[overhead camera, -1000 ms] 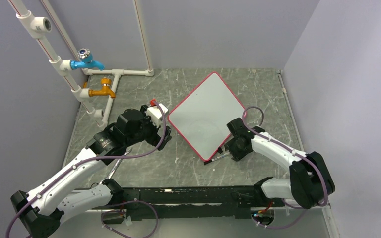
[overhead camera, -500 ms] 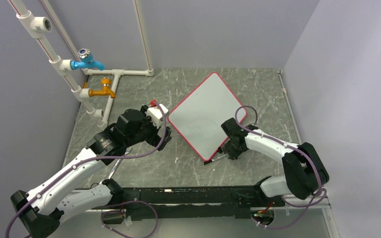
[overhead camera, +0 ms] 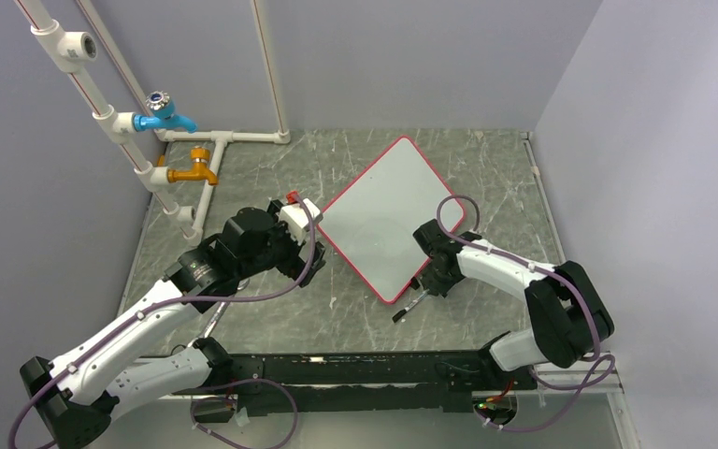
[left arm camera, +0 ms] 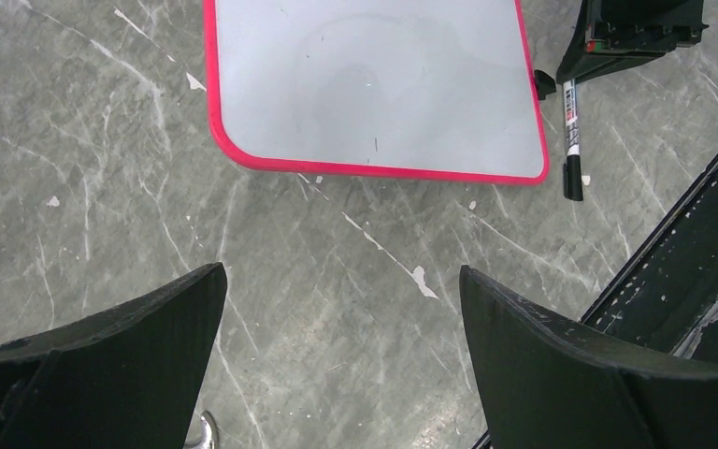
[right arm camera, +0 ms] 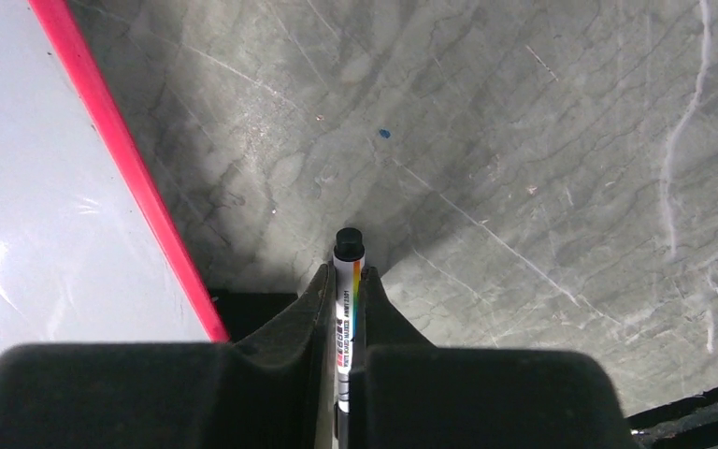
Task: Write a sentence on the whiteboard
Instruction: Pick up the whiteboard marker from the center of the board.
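Observation:
The whiteboard (overhead camera: 388, 220) lies flat on the table, turned like a diamond, red-rimmed. Its face is blank and the sentence is not in view, also in the left wrist view of the whiteboard (left arm camera: 374, 84). My right gripper (overhead camera: 431, 279) is at the board's near corner, shut on a white marker (overhead camera: 409, 304) with black ends. In the right wrist view the marker (right arm camera: 346, 304) sits squeezed between the fingers of the right gripper (right arm camera: 348, 273), beside the board's red rim (right arm camera: 112, 140). My left gripper (overhead camera: 305, 267) hovers wide open over bare table left of the board, nothing between its fingers (left arm camera: 150, 327).
White pipes with a blue tap (overhead camera: 164, 117) and an orange tap (overhead camera: 194, 171) stand at the back left. A black rail (overhead camera: 374, 367) runs along the near edge. Grey walls close in the back and both sides. The marker (left arm camera: 571, 131) also shows in the left wrist view.
My right gripper has slid a little left and shut on the marker, which was lying loose by the board's corner. The marker now points more toward the near edge. The left arm has held still.

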`<action>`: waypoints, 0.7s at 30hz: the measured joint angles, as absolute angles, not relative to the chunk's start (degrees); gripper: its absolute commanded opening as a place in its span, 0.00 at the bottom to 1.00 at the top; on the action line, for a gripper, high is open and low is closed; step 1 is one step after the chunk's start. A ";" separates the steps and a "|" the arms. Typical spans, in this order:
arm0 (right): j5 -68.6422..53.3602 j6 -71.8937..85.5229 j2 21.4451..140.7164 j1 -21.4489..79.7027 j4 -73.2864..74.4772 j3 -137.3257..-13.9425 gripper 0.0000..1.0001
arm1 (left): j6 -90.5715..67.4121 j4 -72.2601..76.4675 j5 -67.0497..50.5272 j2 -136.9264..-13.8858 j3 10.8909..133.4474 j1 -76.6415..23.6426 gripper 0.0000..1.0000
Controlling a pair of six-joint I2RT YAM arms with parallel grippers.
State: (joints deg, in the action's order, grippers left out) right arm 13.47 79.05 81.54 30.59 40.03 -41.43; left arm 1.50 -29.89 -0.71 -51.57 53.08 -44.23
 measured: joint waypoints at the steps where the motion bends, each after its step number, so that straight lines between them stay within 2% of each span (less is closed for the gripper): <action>1: 13.52 78.83 81.54 30.59 40.03 -41.43 0.00 | 1.50 -29.89 -0.69 -51.59 53.08 -44.34 0.99; 9: 15.35 77.36 78.50 30.65 41.91 -39.97 0.00 | 1.91 -29.89 0.08 -51.99 53.08 -45.60 0.99; 15: 17.89 75.22 67.70 30.65 48.66 -40.23 0.00 | 1.78 -29.63 -0.23 -52.56 53.06 -46.50 0.99; 21: 21.04 73.43 57.65 30.65 55.00 -47.05 0.00 | -1.61 -26.30 -2.37 -52.97 52.69 -47.13 0.97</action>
